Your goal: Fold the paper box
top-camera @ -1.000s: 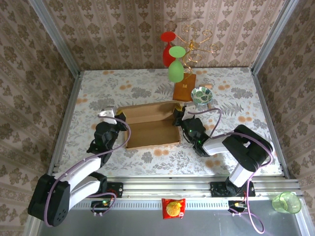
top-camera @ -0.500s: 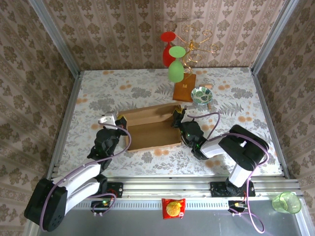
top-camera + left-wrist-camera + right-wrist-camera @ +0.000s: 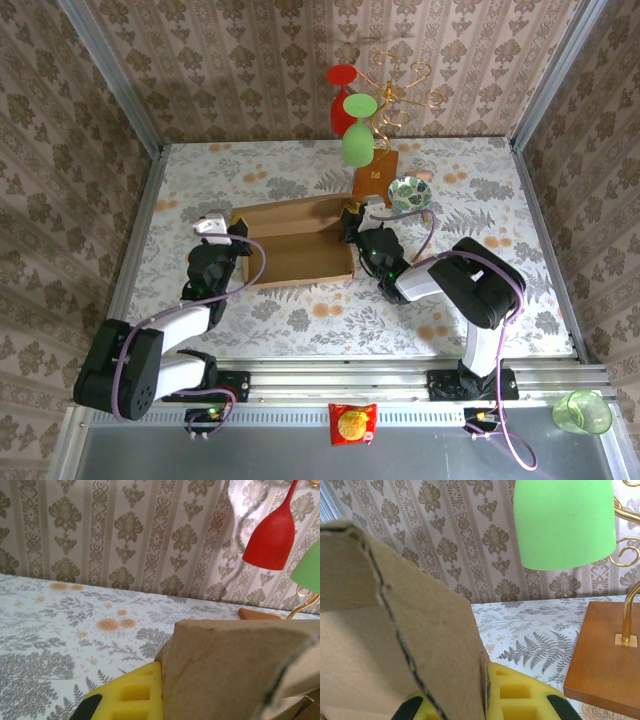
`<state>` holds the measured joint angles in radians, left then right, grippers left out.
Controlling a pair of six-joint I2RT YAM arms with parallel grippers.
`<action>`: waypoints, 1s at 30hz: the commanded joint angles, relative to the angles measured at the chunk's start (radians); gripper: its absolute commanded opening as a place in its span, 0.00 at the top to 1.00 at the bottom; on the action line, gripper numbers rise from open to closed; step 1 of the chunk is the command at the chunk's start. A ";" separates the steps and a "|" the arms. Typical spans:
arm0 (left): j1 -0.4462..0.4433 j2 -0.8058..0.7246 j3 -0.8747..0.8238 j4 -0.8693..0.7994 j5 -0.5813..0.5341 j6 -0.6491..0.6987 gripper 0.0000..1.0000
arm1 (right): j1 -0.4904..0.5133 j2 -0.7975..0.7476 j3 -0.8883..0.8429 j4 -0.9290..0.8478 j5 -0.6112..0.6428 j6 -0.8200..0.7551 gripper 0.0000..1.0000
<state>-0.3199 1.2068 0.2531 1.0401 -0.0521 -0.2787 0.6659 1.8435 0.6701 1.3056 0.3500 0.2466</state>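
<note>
Floral table | paper box | each end pinched in closed jaws

You have the paper box mid-surface on the floral table, with a wooden stand base and a patterned bowl toward its far edge.

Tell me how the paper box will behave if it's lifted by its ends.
Probably light and fairly stiff: the paper box is thin corrugated cardboard, and its wall stands upright in the right wrist view. It would likely fold at its scored lines before its panels bend. Shallow and open-topped, it may twist if lifted by one end.
</note>
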 commanded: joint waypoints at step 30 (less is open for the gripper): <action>-0.229 0.016 -0.217 0.236 -0.068 0.066 1.00 | 0.105 -0.207 -0.064 -0.509 0.053 0.250 0.73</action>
<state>-0.5167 1.2091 0.0616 1.2732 -0.1734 -0.2127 0.7399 1.6558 0.6224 0.8906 0.4454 0.4641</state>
